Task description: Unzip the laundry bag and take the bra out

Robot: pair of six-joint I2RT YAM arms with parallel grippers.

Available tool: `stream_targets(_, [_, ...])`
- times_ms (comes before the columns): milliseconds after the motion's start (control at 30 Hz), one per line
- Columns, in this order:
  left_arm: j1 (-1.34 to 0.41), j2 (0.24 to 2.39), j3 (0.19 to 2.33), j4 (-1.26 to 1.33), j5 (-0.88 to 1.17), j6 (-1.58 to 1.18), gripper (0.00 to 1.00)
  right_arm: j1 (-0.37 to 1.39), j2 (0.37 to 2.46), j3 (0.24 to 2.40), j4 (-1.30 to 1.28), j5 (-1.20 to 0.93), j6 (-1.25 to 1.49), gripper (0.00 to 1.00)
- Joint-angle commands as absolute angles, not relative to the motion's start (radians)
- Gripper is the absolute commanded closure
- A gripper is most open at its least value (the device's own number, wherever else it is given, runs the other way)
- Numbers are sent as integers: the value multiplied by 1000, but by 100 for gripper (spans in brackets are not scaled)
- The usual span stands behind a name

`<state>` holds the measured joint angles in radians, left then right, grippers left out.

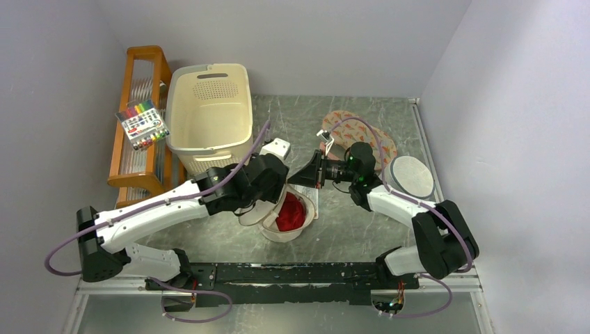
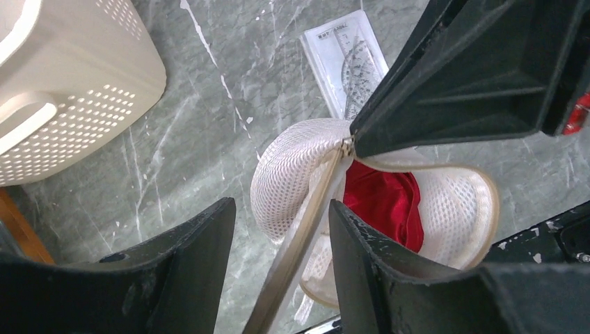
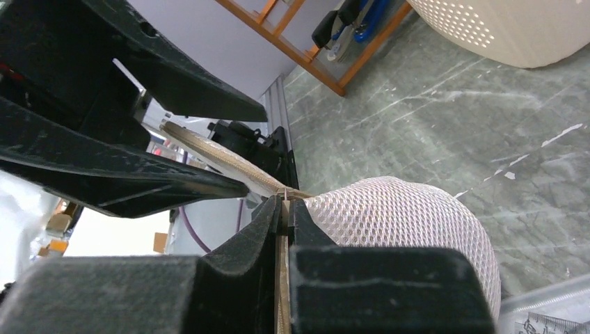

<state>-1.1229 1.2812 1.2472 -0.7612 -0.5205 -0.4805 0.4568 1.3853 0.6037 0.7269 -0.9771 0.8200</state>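
The laundry bag [image 1: 300, 224] lies open on the table in front of the arm bases, cream mesh with a beige zip rim [image 2: 299, 229]. The red bra [image 1: 291, 213] sits inside it [image 2: 386, 198]. My right gripper [image 3: 284, 206] is shut on the rim's zip edge and holds that side of the bag [image 3: 410, 223] up. In the left wrist view my left gripper [image 2: 282, 205] is open just above the bag, with the loose zip band running between its fingers [image 2: 202, 257], apart from both. The two grippers meet over the bag's far edge [image 1: 296, 179].
A cream perforated basket [image 1: 209, 115] stands at the back left beside a wooden rack [image 1: 139, 160] with a marker set [image 1: 142, 125]. A white round mesh bag [image 1: 410, 175] and a patterned flat piece [image 1: 362, 136] lie at the right. A clear ruler set [image 2: 344, 59] lies by the bag.
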Motion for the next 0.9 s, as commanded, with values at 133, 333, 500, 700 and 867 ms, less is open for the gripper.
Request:
stream_targets(133, [-1125,1342,1319,-811,-534,-442,64,469,1320,614,653,-954,743,100])
stream_targets(333, [-1128,1248,1306,-774,-497,-398,88,469,1351,622,652,-957,734,100])
stream_targets(500, [-1131,1149,1276,-734,-446,-362,93,469,1387,643,655,-976,730,100])
stream_targets(700, [-1133,1076,1267,-691,-380,-304,93,469,1423,662,642,-1004,712,100])
stream_targets(867, [-1134,1019,1250,-591,-293,-287,93,480,1450,673,640,-1027,702,100])
